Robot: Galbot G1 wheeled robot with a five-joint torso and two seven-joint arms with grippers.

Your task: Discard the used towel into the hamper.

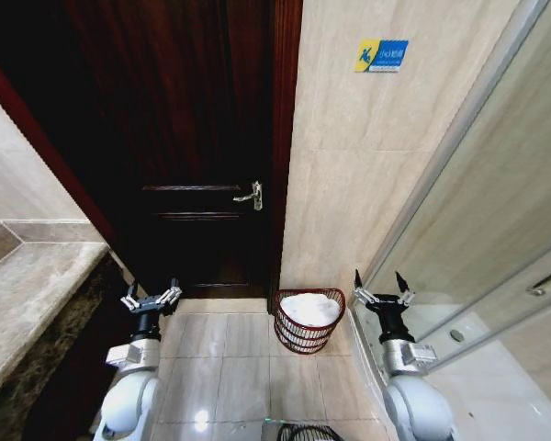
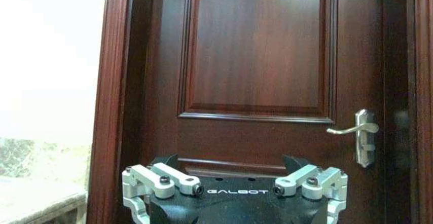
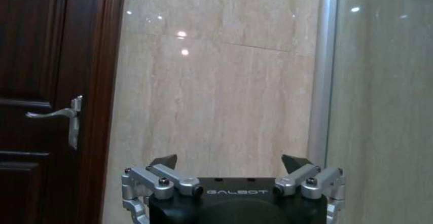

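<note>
The hamper (image 1: 305, 336), a small round red-brown openwork basket, stands on the tiled floor against the beige wall. A white towel (image 1: 309, 309) lies bunched inside it, filling the top. My left gripper (image 1: 151, 300) is raised and open to the left of the hamper, in front of the dark door, with nothing between its fingers. My right gripper (image 1: 383, 296) is raised and open just right of the hamper, also holding nothing. In the wrist views each gripper's black tips, left (image 2: 230, 159) and right (image 3: 230, 159), stand wide apart.
A dark wooden door (image 1: 197, 138) with a silver lever handle (image 1: 251, 195) is shut ahead. A stone counter (image 1: 28, 294) runs along the left. A glass shower partition (image 1: 477, 230) with a metal frame lines the right. A dark wire object (image 1: 303, 432) sits at the bottom edge.
</note>
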